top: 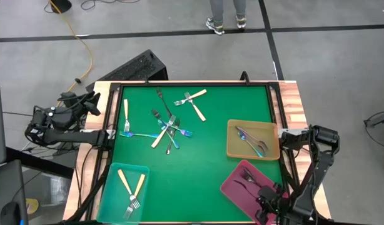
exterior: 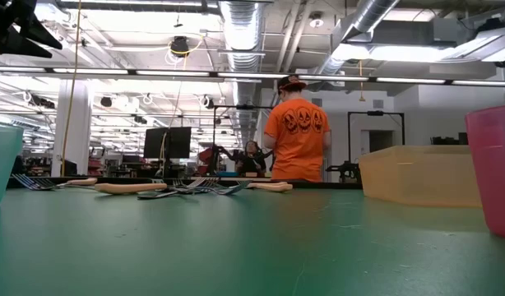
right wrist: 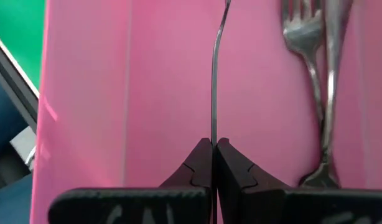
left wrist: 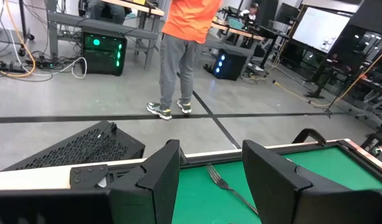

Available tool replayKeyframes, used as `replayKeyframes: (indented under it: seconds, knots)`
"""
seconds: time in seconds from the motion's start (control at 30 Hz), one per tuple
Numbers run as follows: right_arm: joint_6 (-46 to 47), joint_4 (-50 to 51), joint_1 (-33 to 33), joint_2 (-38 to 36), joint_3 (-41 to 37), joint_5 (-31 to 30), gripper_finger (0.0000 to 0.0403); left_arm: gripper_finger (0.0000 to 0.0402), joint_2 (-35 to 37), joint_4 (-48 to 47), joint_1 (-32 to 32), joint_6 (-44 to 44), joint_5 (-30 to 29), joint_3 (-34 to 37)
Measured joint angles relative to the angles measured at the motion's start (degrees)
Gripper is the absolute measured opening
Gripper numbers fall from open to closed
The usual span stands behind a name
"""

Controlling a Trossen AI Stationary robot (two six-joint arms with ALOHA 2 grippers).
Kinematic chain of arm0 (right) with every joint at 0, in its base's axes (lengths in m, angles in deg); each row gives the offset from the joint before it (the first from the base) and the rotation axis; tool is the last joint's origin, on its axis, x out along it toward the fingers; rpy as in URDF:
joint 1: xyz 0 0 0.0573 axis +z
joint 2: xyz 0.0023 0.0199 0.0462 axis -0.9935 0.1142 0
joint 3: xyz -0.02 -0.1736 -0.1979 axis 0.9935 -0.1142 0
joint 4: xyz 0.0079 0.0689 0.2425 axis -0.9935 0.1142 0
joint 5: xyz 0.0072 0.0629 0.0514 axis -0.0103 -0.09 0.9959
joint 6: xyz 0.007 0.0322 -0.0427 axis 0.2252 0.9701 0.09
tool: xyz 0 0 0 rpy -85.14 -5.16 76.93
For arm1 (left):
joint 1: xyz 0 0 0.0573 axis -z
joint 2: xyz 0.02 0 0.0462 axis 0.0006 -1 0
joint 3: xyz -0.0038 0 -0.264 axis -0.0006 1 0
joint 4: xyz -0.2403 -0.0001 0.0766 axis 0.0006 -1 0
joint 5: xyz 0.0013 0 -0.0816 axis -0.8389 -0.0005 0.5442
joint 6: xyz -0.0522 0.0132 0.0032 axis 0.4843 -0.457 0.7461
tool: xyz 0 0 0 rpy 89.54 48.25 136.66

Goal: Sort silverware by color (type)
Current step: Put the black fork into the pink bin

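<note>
The right gripper [right wrist: 213, 163] hangs low over the pink tray [top: 237, 181] at the near right corner of the table, its fingers pressed together on the thin handle of a dark fork [right wrist: 214, 74], which stands edge-on between the tips; two more dark forks [right wrist: 315, 68] lie side by side on the tray floor just beside it. On the near left, the teal tray [top: 111, 194] holds cream-handled forks [top: 131, 187] (two handles crossing in a V, tines toward the near edge). Farther back on the right sits the tan tray [top: 232, 147] with iridescent forks [top: 251, 140] lying in it. At the middle of the green mat [top: 204, 169] the unsorted forks [top: 167, 128] lie in a loose tangle of all three kinds, and beyond them a cream-handled pair [top: 193, 102] crosses near the far edge, with one dark fork [top: 161, 97] just left of it and a lone cream-handled fork [top: 125, 112] along the left side. The left gripper [left wrist: 209, 180] waits off the table's far left corner, fingers spread with nothing between them. Beyond the table a person in an orange shirt [exterior: 296, 131] stands on the grey floor.
</note>
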Motion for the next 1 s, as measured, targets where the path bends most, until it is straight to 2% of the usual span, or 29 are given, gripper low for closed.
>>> replayKeyframes:
  seconds: [1.0]
  knots:
    - [-0.93, -1.72, -1.43, 0.00, -1.06, 2.44, 0.0033, 0.0158, 0.00, 0.00, -0.01, -0.02, 0.00, 0.00]
